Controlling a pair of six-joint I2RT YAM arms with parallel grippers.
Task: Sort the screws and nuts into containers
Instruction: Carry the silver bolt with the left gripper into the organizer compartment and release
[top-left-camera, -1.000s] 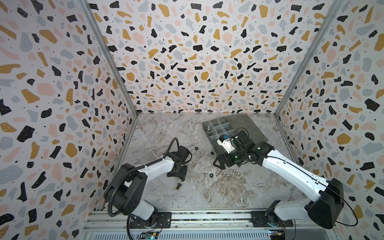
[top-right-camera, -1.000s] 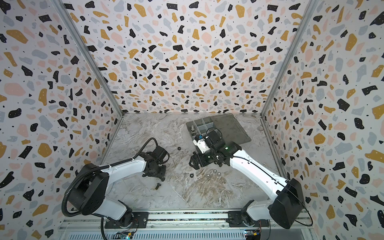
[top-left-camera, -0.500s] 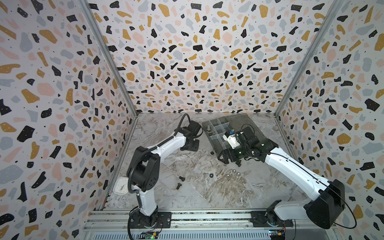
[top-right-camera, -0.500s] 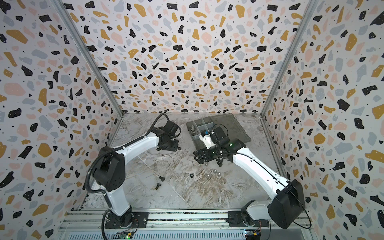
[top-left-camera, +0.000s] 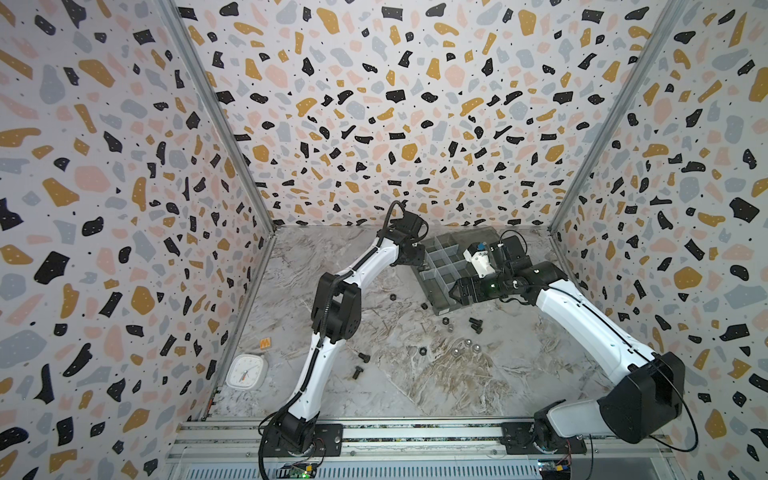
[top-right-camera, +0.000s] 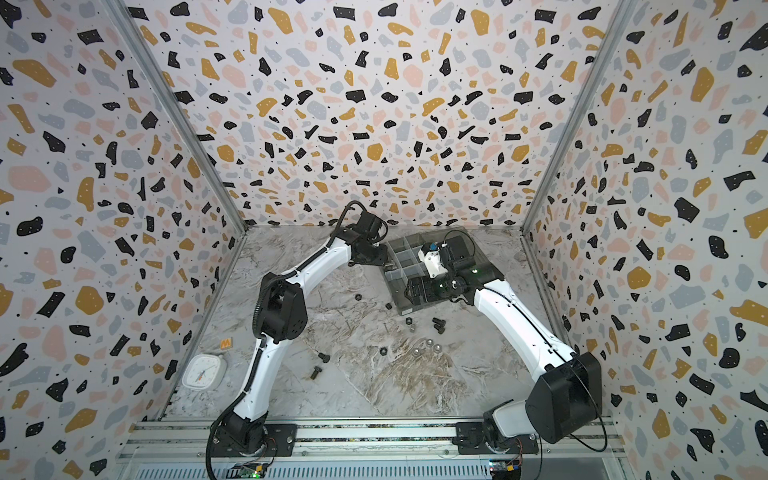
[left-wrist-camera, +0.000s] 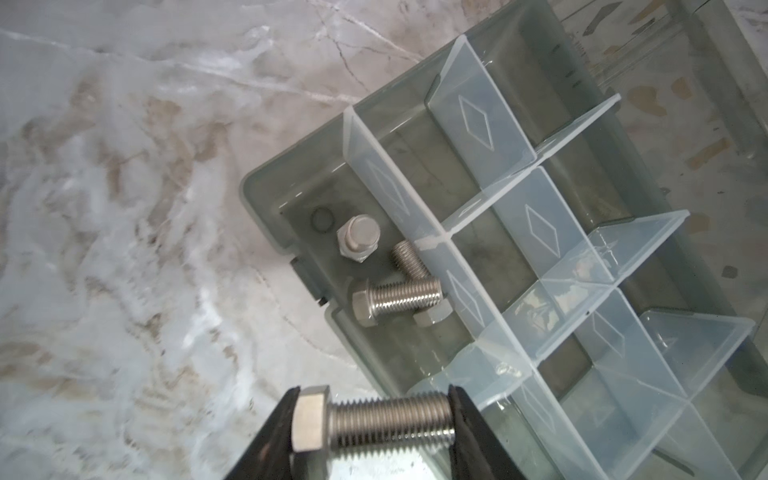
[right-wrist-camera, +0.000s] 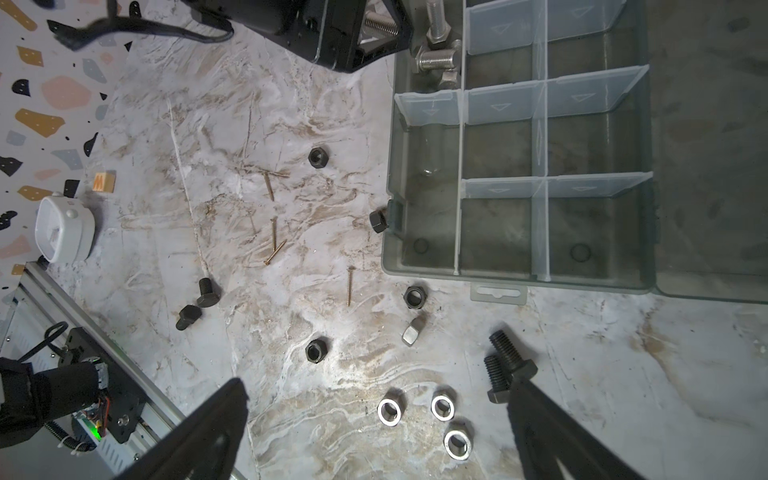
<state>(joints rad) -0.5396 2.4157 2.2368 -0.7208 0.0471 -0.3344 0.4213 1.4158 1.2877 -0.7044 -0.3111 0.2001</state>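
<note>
Left gripper (left-wrist-camera: 374, 415) clamps silver bolt (left-wrist-camera: 386, 419) end to end, long axis spanning my jaws. Corner compartment (left-wrist-camera: 328, 187) with stored bolts (left-wrist-camera: 397, 295) lies just ahead, left arm nearer. Right gripper (right-wrist-camera: 376, 384) spread wide, empty, above silver nuts (right-wrist-camera: 442, 405)

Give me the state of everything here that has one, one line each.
Left gripper: shut on a silver bolt.
Right gripper: open, empty.
Lid: open, lying flat.
Corner compartment: holds silver bolts.
Black bolts: loose on the table.
Silver nuts: loose on the table.
Black nuts: loose on the table.
</note>
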